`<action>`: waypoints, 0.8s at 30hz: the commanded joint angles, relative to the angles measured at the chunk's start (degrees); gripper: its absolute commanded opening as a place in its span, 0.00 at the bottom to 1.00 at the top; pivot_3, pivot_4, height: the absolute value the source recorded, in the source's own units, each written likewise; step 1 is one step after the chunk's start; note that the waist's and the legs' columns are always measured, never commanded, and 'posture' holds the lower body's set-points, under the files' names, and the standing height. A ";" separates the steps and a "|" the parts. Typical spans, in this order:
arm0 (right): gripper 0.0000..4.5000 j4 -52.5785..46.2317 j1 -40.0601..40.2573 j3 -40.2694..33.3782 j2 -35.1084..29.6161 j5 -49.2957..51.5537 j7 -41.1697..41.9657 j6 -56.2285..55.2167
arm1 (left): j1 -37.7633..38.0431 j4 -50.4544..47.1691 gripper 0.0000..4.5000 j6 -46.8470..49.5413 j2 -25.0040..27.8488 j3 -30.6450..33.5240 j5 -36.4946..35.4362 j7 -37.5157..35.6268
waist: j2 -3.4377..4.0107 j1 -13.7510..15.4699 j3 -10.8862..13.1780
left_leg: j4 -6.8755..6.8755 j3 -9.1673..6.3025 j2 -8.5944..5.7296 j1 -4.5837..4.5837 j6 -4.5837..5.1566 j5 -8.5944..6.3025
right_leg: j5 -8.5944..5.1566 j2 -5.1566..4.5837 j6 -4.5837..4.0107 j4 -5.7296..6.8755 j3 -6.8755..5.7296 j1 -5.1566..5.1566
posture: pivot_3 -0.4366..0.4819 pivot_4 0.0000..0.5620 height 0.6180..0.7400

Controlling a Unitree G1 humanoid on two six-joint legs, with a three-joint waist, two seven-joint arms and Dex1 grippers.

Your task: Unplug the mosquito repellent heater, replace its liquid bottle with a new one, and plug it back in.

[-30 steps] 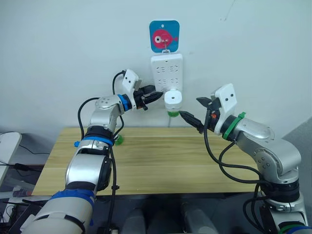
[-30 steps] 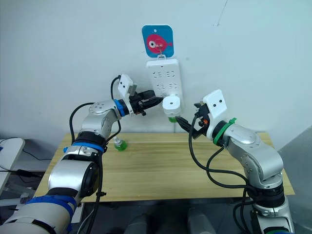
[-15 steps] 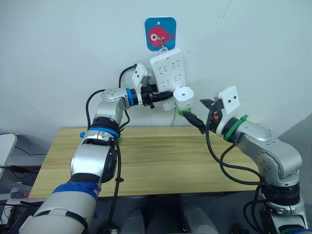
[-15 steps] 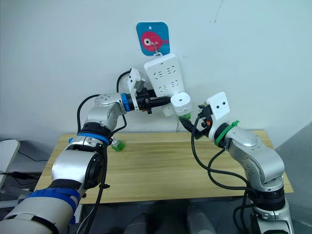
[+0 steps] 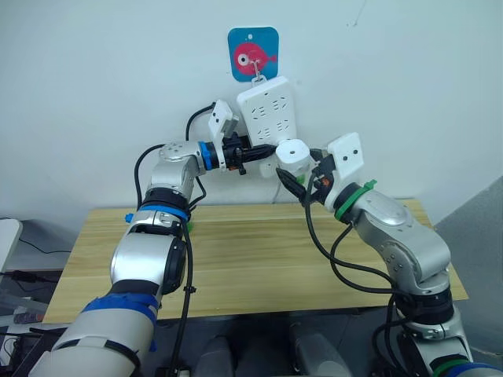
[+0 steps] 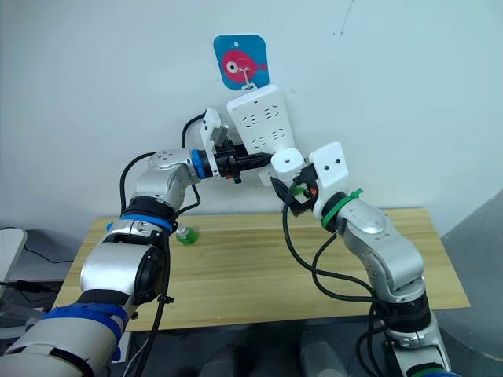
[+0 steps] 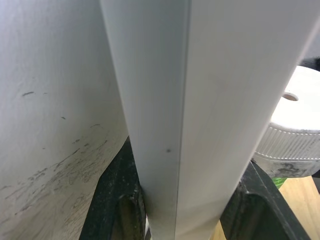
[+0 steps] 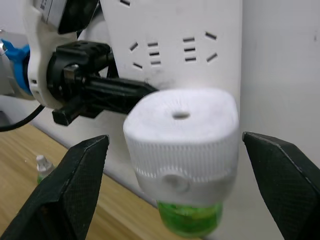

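Right wrist view gives us the mosquito repellent heater [image 8: 181, 142] plugged into the power strip [image 8: 200, 45], its green liquid bottle [image 8: 190, 220] hanging below. Our right gripper [image 8: 175, 185] has its jaws wide, one black finger on each side of the heater and apart from it. Our left gripper [image 5: 255, 149] clamps the side edges of the strip, which hangs tilted on the wall under a fish hook plate [image 5: 253, 53]. A spare green bottle [image 6: 183, 234] stands on the wooden table [image 5: 236, 267].
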 commanded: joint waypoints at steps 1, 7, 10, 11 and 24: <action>1.00 1.71 -1.83 1.80 0.67 -3.73 -0.83 -3.88 | -0.04 -2.30 0.30 0.16 -1.12 -1.55 0.94 -0.79 | 0.00 0.03 0.00 | 0.00 -0.02 0.00 0.00 0.00 0.00 | 0.00 0.00 0.00 0.01 -0.01 0.00 | 0.25 0.33 1.00; 0.87 4.36 -2.52 2.50 0.96 -7.02 -0.62 -6.52 | 0.30 -2.94 0.30 0.45 -1.15 -1.53 1.32 -0.32 | 0.00 0.04 0.00 | 0.00 -0.08 -0.02 -0.04 -0.01 0.00 | 0.00 -0.05 0.00 0.01 -0.03 0.00 | 0.25 0.32 1.00; 0.67 3.98 -2.19 2.01 0.90 -7.41 -0.14 -7.07 | 0.29 -2.81 0.30 0.40 -1.08 -1.47 1.49 0.05 | 0.00 -0.01 0.00 | 0.02 -0.08 -0.02 -0.04 -0.01 0.00 | 0.00 -0.05 -0.01 0.02 -0.04 0.00 | 0.25 0.32 1.00; 0.67 3.52 -1.96 1.85 0.94 -7.20 0.11 -7.13 | 0.30 -2.75 0.30 0.40 -1.00 -1.54 1.70 0.35 | 0.00 -0.01 0.00 | 0.03 -0.07 -0.02 -0.03 0.00 0.01 | 0.00 -0.05 -0.01 0.04 -0.03 0.00 | 0.25 0.32 1.00; 0.67 -11.39 4.62 -6.30 -3.46 -0.71 3.17 0.60 | -0.37 2.04 0.30 -1.99 1.66 -1.66 4.87 8.23 | 0.01 -0.52 0.00 | 0.72 -0.31 -0.19 -0.11 0.04 0.01 | -0.01 -0.21 0.03 0.49 -0.29 0.12 | 0.24 0.31 1.00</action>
